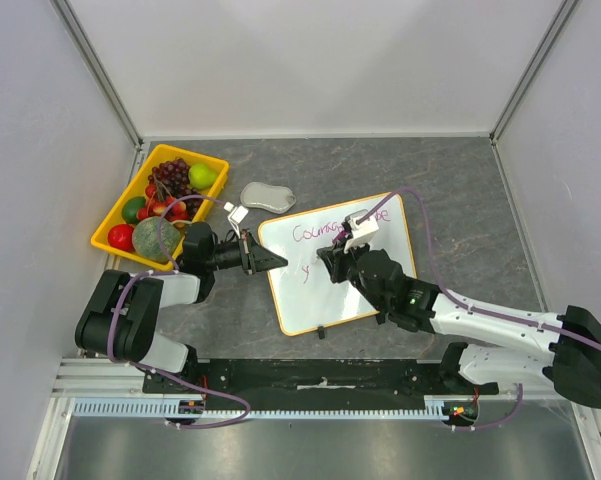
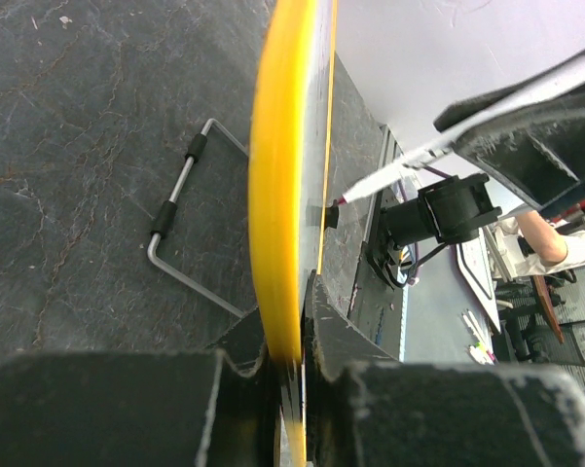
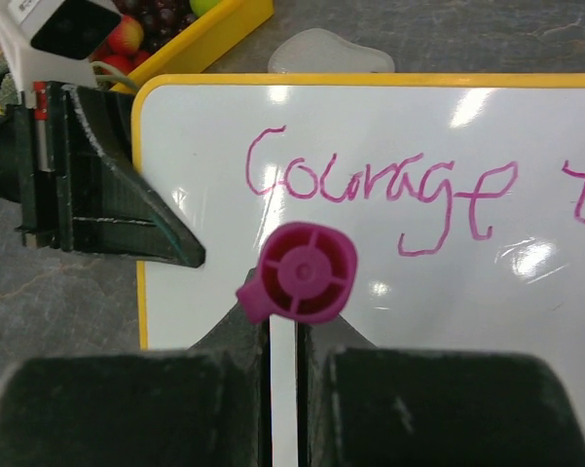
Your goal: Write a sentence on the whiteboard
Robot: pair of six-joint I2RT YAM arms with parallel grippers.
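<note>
The whiteboard (image 1: 300,300) lies mid-table, its left edge raised. My left gripper (image 1: 272,262) is shut on that edge; in the left wrist view the yellow rim (image 2: 277,195) runs between the jaws of the left gripper (image 2: 297,302). My right gripper (image 1: 332,258) is shut on a magenta marker (image 3: 307,272), seen end-on over the board (image 3: 467,321). The marker tip (image 2: 343,199) is just off the board face. The sentence (image 3: 380,185) begins "Courage t" in purple-magenta; the top view also shows a "y" (image 1: 305,270) on a second line.
A yellow fruit tray (image 1: 120,215) with grapes and fruit stands at the back left. A grey oval pad (image 1: 267,197) lies behind the board. A wire stand (image 2: 180,209) shows under the board in the left wrist view. Grey walls enclose the table.
</note>
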